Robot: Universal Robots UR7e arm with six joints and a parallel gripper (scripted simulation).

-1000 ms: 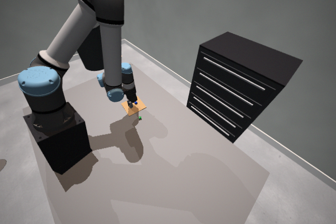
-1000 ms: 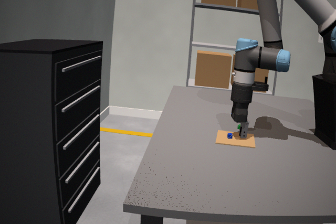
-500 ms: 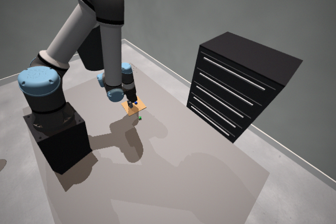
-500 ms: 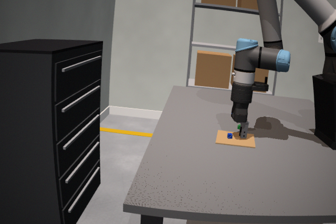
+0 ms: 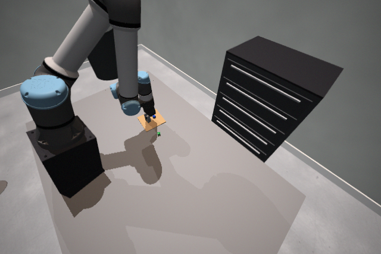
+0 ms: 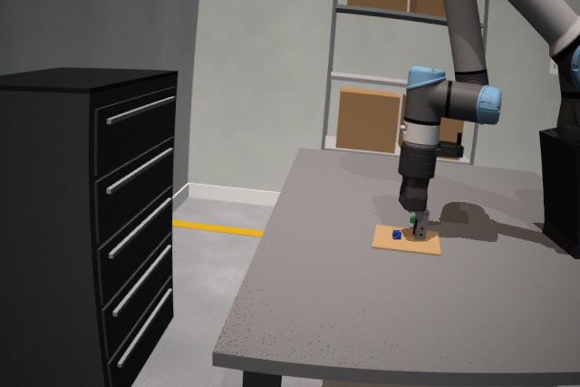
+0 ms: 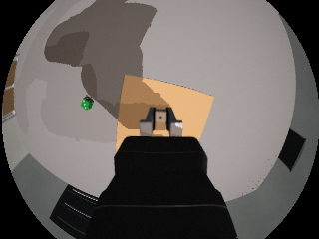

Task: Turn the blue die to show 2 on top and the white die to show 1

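The gripper (image 5: 147,119) (image 6: 420,231) (image 7: 160,119) points down, low over the mat (image 5: 153,124) (image 6: 403,246) (image 7: 191,102). It is shut on the white die (image 7: 160,116), whose face towards the wrist camera shows a single pip; the fingers hide it in the top and exterior views. Whether that die touches the mat cannot be told. The blue die (image 5: 153,116) (image 6: 396,234) sits on the mat beside the fingers, hidden in the wrist view; its top number is too small to read. The green die (image 5: 158,133) (image 6: 411,219) (image 7: 87,103) lies on the table, off the mat.
The table (image 5: 215,214) (image 6: 327,279) bears the mat, which lies flat. The robot base (image 5: 70,162) stands at one end of the table. A black drawer cabinet (image 5: 246,106) (image 6: 46,209) stands beside the table, and shelves with boxes (image 6: 367,120) stand behind it.
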